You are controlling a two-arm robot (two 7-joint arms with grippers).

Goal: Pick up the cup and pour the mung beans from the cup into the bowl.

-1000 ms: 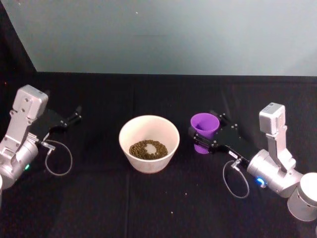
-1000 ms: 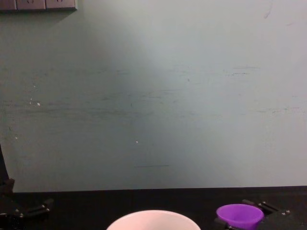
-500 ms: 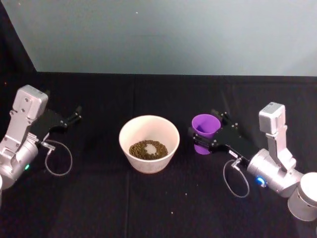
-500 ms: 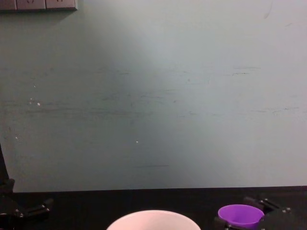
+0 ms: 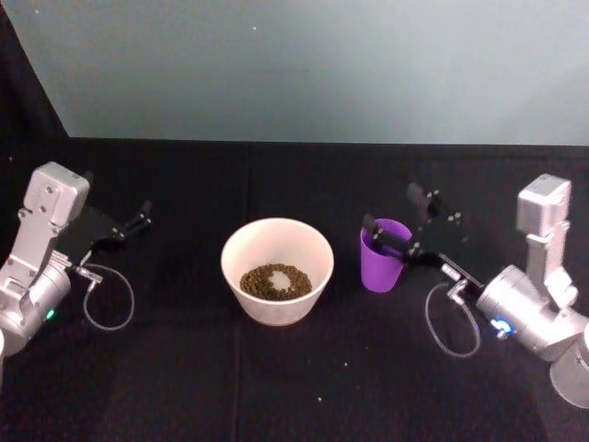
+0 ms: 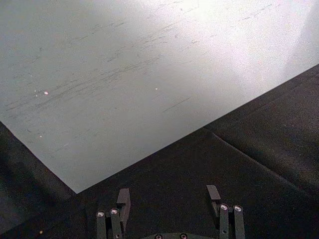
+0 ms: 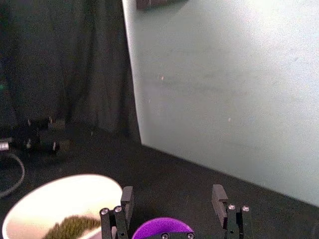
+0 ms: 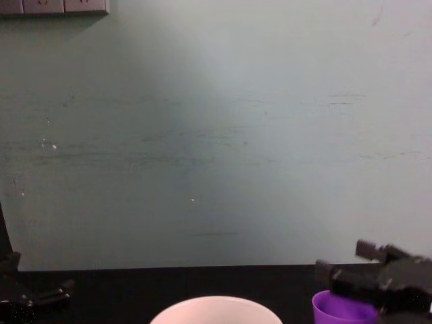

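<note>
The purple cup [image 5: 383, 261] stands upright on the black table, right of the white bowl [image 5: 276, 311]. Mung beans [image 5: 255, 282] lie in the bowl's bottom. My right gripper [image 5: 398, 214] hovers open just above and behind the cup, touching nothing. In the right wrist view the cup's rim [image 7: 162, 227] sits low between the spread fingers of that gripper [image 7: 172, 198], with the bowl [image 7: 45, 199] off to one side. The chest view shows the cup [image 8: 337, 310] under the right gripper [image 8: 351, 264] and the bowl's rim [image 8: 216, 305]. My left gripper [image 5: 131, 224] rests open at the far left.
Black cloth covers the table, and a pale green wall [image 5: 322, 64] rises behind it. Loose cable loops [image 5: 109, 304] hang by the left wrist and the right wrist [image 5: 451, 327]. A few stray beans [image 5: 347, 363] lie on the cloth in front of the bowl.
My right gripper has opened, let go of the cup, and risen up. The cup now stands free on the table. The left arm stayed put.
</note>
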